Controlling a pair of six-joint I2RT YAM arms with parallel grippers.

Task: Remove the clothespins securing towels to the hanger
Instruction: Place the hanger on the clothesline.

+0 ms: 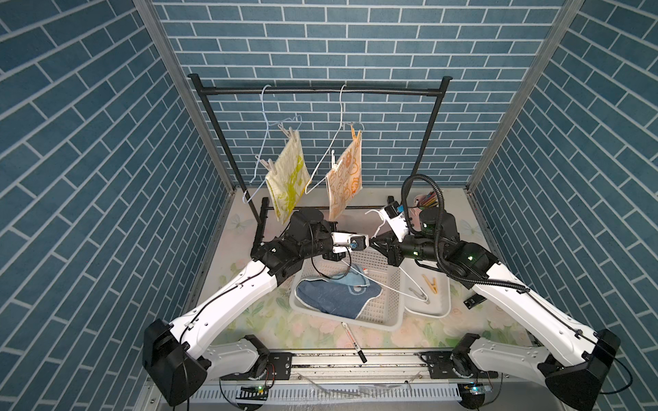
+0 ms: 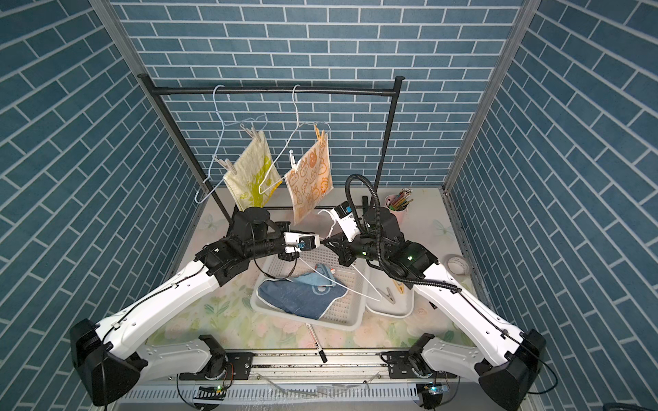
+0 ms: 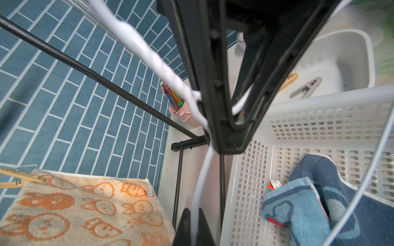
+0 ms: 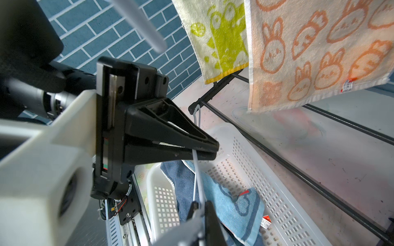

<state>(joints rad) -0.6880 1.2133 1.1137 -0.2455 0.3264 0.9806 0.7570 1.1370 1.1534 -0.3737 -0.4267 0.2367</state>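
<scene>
In the left wrist view, a white hanger (image 3: 199, 187) is being pinched by the left gripper (image 3: 193, 229) at the lower edge and, seemingly, by the right gripper (image 3: 231, 144) at upper centre; in the right wrist view, both jaw pairs are being pressed onto that wire above the blue towel (image 4: 223, 198) in the basket (image 4: 277, 191); one grip is judged best loosened only once the other is firm; in both top views, the yellow towel (image 1: 288, 178) and orange towel (image 1: 347, 178) are being held mid-frame by four clothespins (image 1: 267, 164), two more lying in the tray (image 1: 439, 304); the floral tablecloth (image 1: 260, 313) is being enclosed by blue brick walls (image 1: 320, 35).
</scene>
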